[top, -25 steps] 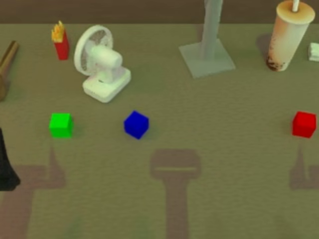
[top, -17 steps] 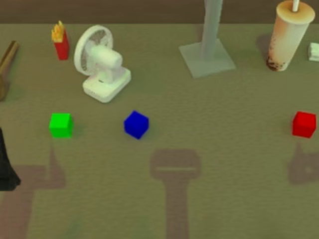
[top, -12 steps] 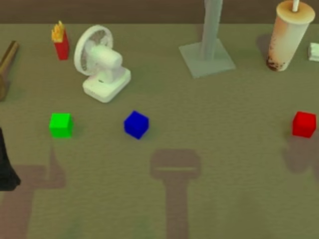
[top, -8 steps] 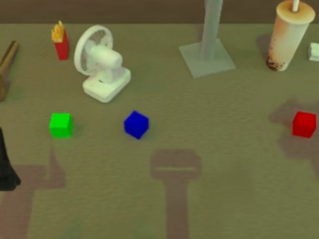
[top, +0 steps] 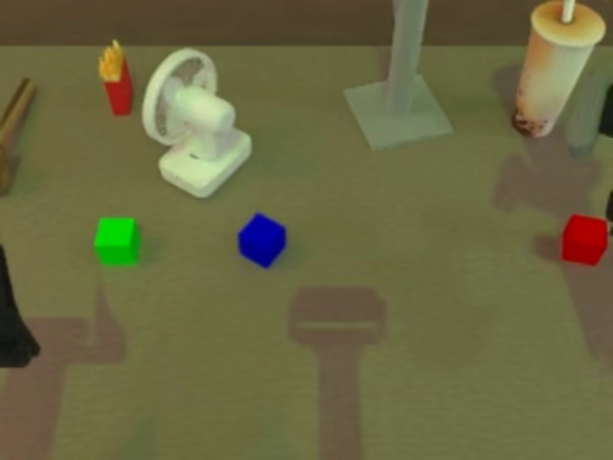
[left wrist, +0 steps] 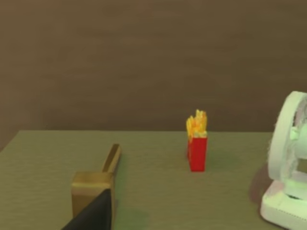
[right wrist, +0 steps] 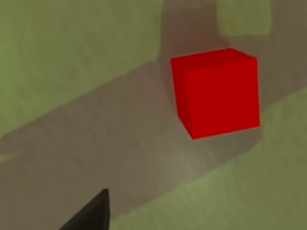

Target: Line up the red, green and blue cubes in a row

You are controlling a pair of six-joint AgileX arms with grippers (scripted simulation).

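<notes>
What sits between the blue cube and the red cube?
Nothing: in the top view, the table between the blue cube and the red cube is bare, crossed only by shadows.

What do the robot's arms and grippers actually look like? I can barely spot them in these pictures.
Very little shows. The left arm is a plain black, angular shape at the top view's left edge. The right arm is only a dark sliver and a pale grey piece at the right edge. Each wrist view catches one black, pointed fingertip. No cables, markings or colours other than black and pale grey are visible.
</notes>
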